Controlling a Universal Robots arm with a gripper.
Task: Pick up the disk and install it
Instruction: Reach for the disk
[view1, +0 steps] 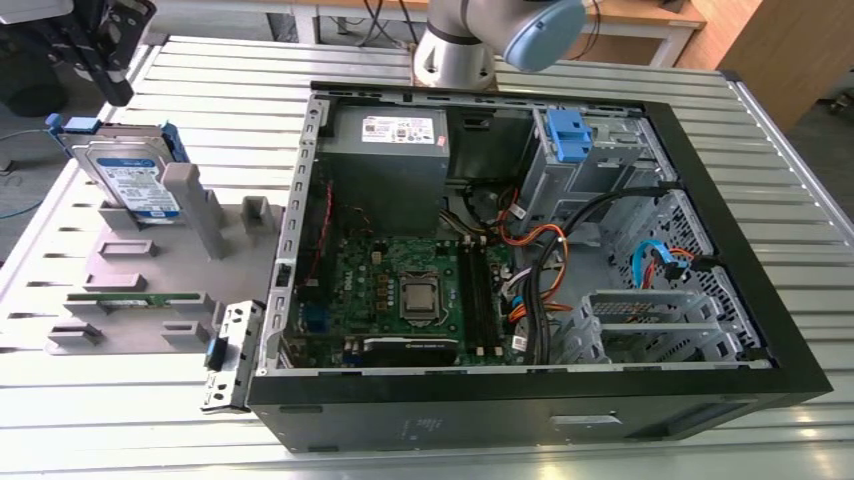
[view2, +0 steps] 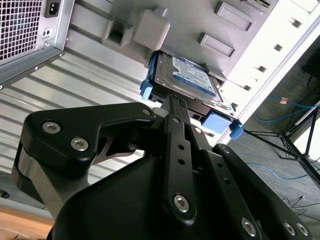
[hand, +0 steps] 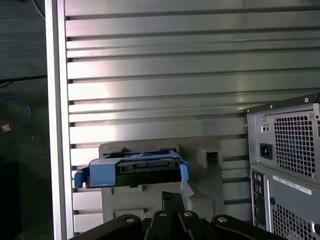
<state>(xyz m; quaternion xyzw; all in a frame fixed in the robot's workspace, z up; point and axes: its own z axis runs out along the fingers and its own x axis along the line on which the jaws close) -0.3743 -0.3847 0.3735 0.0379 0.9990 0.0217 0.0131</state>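
Note:
The disk (view1: 134, 180) stands on edge in a grey holder (view1: 147, 270) on the slatted table, at the exterior view's left. It is silver with a white-and-blue label and blue rails; its blue handle points up. My gripper (view1: 118, 95) hangs above and just behind it, apart from it, shut with nothing held. In the second wrist view the gripper (view2: 172, 100) points at the disk (view2: 190, 77) just beyond its tip. In the first wrist view the disk (hand: 132, 167) sits edge-on, blue-framed, right past the gripper (hand: 170, 196).
An open computer case (view1: 534, 400) lies to the exterior view's right of the holder, with a grey power supply (view1: 387, 140), a motherboard (view1: 400, 290) and a metal drive cage with a blue bracket (view1: 567, 135). The case's rear panel (hand: 285, 150) is close by.

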